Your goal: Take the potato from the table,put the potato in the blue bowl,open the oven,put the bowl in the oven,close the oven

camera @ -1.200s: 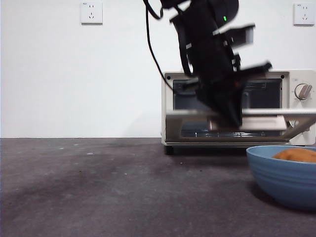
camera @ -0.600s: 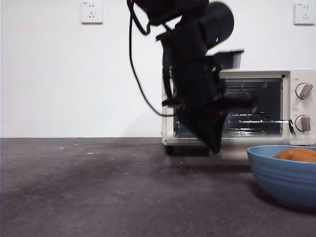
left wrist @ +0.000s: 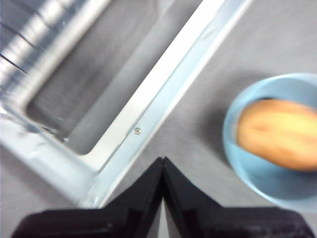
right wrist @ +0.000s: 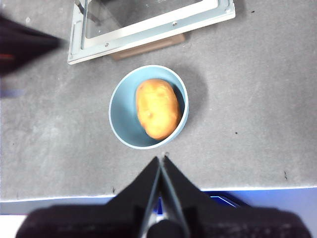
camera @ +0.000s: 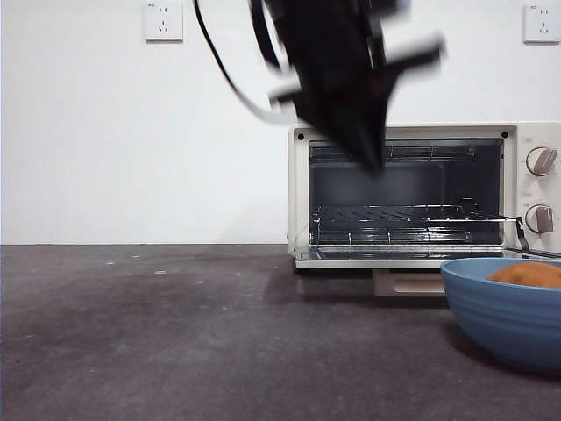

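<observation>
Oven [camera: 421,197] is open: I see the door [right wrist: 148,25] dropped flat onto the table [camera: 175,333], glass pane facing up, beige handle [camera: 408,282] at its front edge. Wire rack [camera: 394,215] sits inside the cavity, two knobs [camera: 538,161] on the oven's side panel.

Potato [right wrist: 157,108] is in the blue bowl [right wrist: 121,116], lying along one side of it, filling most of the inside. Bowl stands on the table just in front of the open door, close to it but not touching. In the front view I see only part of the bowl, with the top of the potato showing over the rim.

Left claw [left wrist: 162,166]: jaws pressed together, tips meeting, nothing between them. It's in the air above the corner of the open door, bowl off to one side of it. Front view shows it as a big dark blurred shape [camera: 337,79] hanging in front of the oven's upper edge, cable looping beside it.

Right claw [right wrist: 161,166]: jaws also closed tip to tip, holding nothing. It's high above the table, near the table's front edge, looking down at a slant, with the bowl just beyond its tips. Blurred dark bit of the other arm shows at the side of its view.

Two wall sockets [camera: 163,21] on the white wall behind.
</observation>
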Robot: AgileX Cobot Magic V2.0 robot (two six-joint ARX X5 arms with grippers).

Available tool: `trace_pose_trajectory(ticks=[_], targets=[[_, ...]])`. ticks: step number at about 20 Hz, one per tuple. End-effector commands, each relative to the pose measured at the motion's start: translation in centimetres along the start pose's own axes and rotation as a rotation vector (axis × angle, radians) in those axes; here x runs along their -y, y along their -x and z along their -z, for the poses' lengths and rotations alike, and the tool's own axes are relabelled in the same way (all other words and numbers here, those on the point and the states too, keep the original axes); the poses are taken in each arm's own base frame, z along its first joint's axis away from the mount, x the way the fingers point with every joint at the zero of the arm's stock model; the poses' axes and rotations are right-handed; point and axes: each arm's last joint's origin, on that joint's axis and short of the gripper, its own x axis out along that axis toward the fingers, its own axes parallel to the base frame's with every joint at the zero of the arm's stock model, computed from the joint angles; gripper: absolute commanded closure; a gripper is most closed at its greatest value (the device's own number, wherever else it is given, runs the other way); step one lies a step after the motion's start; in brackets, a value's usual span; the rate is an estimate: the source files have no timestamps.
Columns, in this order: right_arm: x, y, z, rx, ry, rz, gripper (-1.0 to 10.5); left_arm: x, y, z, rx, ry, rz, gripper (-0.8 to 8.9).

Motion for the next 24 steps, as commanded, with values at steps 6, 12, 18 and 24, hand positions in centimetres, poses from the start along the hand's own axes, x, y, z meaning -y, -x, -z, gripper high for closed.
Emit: trace_pose_trajectory(ticks=[6, 12, 18, 24], targets=[[0.1, -1.0, -0.8, -0.045, 0.010, 0.002, 9.5, 2.4, 12.9, 2.2, 0.029, -0.079, 0.059, 8.20], [0.1, -3.4, -2.8, -0.186, 0.014, -0.046, 9.5, 3.8, 19.8, 6.4, -0.066, -0.112, 0.059, 8.20], [0.6, -6.7, -4.9, -0.315, 0.003, -0.016, 8.2, 3.5, 25.0, 10.7, 0.027, 0.031, 0.042, 8.20], [1.0, -9.4, -6.6, -0.342, -0.005, -0.008, 7.3, 2.2, 23.9, 18.3, 0.056, 0.243, -0.138, 8.20]])
